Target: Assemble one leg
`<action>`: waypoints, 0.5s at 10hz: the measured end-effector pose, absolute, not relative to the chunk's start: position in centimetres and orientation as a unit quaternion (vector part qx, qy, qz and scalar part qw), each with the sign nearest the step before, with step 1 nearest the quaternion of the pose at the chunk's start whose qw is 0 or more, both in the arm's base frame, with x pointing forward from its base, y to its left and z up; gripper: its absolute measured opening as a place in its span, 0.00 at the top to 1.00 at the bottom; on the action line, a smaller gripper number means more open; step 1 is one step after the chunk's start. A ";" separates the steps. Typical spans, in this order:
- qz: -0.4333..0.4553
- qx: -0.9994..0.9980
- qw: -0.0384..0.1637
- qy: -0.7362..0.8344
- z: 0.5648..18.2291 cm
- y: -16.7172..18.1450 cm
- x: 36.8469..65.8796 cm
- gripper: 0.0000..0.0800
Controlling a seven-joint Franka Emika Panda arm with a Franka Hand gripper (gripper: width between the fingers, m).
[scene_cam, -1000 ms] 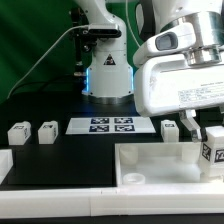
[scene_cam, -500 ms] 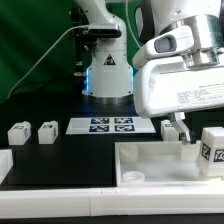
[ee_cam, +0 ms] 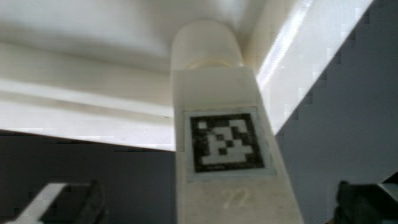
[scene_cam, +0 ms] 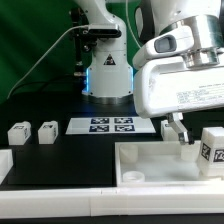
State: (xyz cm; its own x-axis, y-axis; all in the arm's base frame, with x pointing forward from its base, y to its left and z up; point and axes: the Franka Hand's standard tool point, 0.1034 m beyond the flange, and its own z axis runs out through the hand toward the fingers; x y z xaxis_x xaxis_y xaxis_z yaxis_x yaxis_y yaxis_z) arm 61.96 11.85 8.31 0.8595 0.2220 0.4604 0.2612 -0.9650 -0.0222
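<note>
Jaws are hanging open, seemingly clear of the small white block-shaped plastic leg [ee_cam: 221, 100] (tag showing); a skewed closing is risking toppling it.

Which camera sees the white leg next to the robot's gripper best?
The wrist view: the leg fills the middle of the picture, its black-and-white tag clear. The exterior view shows that leg small, at its right edge, tag visible but tiny.

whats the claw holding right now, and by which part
Nothing, it seems. In the wrist view the claw is open, and its fingers stand clear of the leg on both sides. The leg rises between them, ungripped.
</note>
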 end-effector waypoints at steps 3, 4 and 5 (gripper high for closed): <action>-0.229 -0.964 0.042 -0.126 8.2 11.9 61.9 0.19; -0.211 -0.968 0.044 -0.128 8.2 12.0 61.7 0.19; -0.206 -0.969 0.044 -0.128 8.5 11.9 61.6 0.19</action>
